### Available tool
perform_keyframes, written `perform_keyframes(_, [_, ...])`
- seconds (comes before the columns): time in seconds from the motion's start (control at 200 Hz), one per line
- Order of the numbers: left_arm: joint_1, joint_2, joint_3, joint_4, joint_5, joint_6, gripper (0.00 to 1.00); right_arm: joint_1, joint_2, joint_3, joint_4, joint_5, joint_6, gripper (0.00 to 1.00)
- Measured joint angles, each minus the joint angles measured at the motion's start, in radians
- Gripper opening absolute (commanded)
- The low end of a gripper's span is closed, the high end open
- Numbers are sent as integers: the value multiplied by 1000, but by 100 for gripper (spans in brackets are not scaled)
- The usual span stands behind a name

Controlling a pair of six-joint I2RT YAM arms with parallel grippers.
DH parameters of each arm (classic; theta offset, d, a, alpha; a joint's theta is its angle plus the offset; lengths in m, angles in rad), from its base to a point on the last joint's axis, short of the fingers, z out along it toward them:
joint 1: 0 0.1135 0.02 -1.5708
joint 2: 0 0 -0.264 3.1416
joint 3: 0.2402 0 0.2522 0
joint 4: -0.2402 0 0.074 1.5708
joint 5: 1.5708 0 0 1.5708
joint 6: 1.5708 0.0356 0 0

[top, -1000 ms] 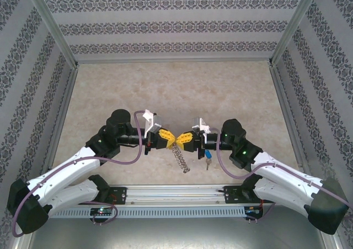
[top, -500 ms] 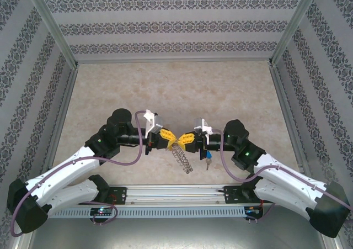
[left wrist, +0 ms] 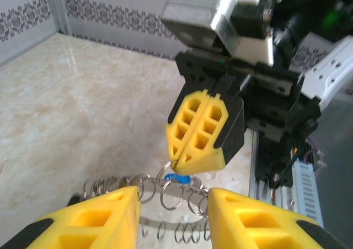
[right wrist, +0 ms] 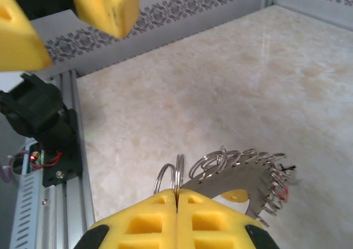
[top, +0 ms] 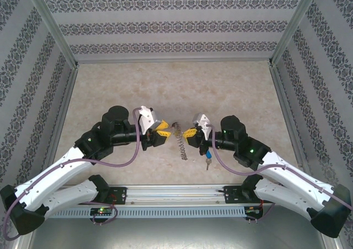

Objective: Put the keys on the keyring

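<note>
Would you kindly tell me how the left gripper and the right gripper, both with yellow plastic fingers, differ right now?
The left gripper has its fingers apart; the right gripper has them pressed together. The left gripper grips nothing, whereas the right gripper pinches the flat grey metal keyring, fringed with wire loops, at its edge. Both have yellow plastic fingers and point at each other.

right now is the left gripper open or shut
Open. The left gripper has its yellow fingers apart, with the keyring loops showing through the gap.
</note>
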Motion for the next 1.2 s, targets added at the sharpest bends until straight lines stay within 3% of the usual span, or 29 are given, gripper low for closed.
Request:
perform_keyframes(0.335, [-53,70,50,-132,-79,93,35,122,119,235,-287,156,-37,0])
perform_keyframes(0.694, [-58,69,50,-143,-68,135,27,161,219,441,-537,167,-33,0])
perform_keyframes(1.199, [-58,56,50,-135,63,135,18,181,223,467,-581,83,-39,0])
